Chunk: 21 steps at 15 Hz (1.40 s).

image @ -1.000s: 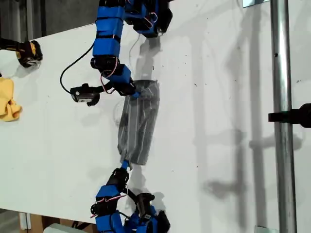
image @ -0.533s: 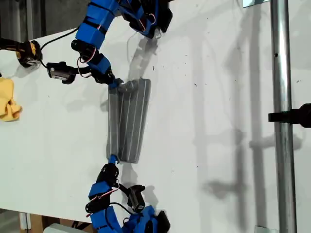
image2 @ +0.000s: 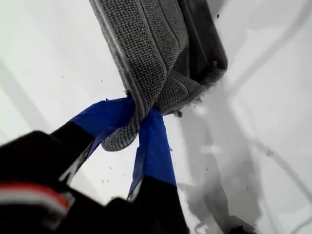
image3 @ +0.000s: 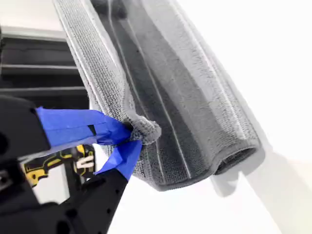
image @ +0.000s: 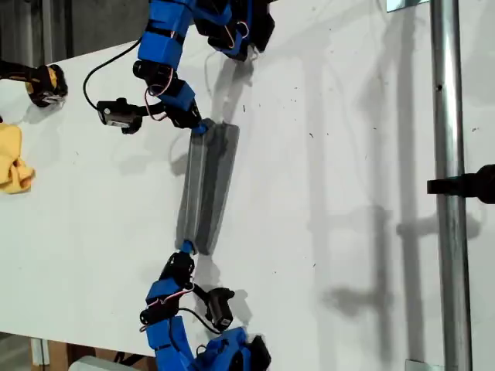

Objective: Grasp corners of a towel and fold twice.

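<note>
The grey striped towel (image: 205,189) hangs as a long narrow folded band, stretched between my two grippers over the white table. My first gripper (image: 199,127) is shut on the towel's end nearer the exterior view's top; its blue-taped fingers (image2: 153,146) pinch a bunched corner of the towel (image2: 146,53). My second gripper (image: 186,247) is shut on the opposite end, toward the exterior view's bottom. Its blue-taped fingers (image3: 78,126) hold a corner of the towel (image3: 185,112), whose layers sag into a rolled fold below the grip.
A yellow cloth (image: 14,166) lies at the exterior view's left edge. A yellow-and-black tool (image: 46,83) sits above it. A metal pole (image: 448,185) with a black clamp (image: 472,184) runs down the exterior view's right side. The white table (image: 332,154) spreads between.
The arms carried the towel toward the exterior view's left, then slightly back. The band is now narrower and pulled longer, and both grippers remain shut on its ends.
</note>
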### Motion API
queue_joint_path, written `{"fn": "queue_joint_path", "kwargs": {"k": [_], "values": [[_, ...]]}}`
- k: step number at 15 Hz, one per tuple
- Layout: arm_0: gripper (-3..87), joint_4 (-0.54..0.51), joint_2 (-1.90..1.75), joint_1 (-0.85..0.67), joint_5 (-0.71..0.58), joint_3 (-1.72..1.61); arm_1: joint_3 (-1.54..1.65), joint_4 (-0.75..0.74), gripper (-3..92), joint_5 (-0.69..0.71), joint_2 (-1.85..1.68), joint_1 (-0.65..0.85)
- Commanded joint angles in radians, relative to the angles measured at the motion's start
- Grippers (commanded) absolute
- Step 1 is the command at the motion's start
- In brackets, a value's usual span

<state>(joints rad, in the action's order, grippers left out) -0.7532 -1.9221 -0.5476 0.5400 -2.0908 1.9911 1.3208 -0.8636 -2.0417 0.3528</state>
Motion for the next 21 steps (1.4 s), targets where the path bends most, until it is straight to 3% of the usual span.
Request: {"fn": "queue_joint_path", "kwargs": {"k": [1,7,11,15,16,17,18,21], "values": [[-1.3,-0.032,0.074,0.012,0.038,0.055,0.063,-0.035,-0.1,-0.055,-0.008,-0.055],[-1.3,-0.152,0.359,-0.008,0.104,0.215,0.158,-0.149,-0.1,-0.143,0.196,-0.126],[-1.3,-0.373,0.621,-0.037,0.161,0.449,0.112,-0.166,-0.1,-0.163,0.405,-0.12],[-1.2,-0.431,0.577,-0.049,0.172,0.462,0.071,-0.149,0.3,-0.164,0.423,-0.1],[-0.3,-0.462,0.552,-0.055,0.179,0.457,0.064,-0.112,8.6,-0.163,0.394,-0.097],[18.6,-0.525,0.522,-0.064,0.199,0.459,0.061,-0.058,26.1,-0.164,0.337,-0.091],[23.9,-0.572,0.462,-0.066,0.201,0.454,0.066,-0.008,35.1,-0.163,0.244,-0.089],[30.1,-0.657,0.19,-0.066,0.206,0.413,0.066,0.19,36.3,-0.179,-0.072,-0.057]]}}
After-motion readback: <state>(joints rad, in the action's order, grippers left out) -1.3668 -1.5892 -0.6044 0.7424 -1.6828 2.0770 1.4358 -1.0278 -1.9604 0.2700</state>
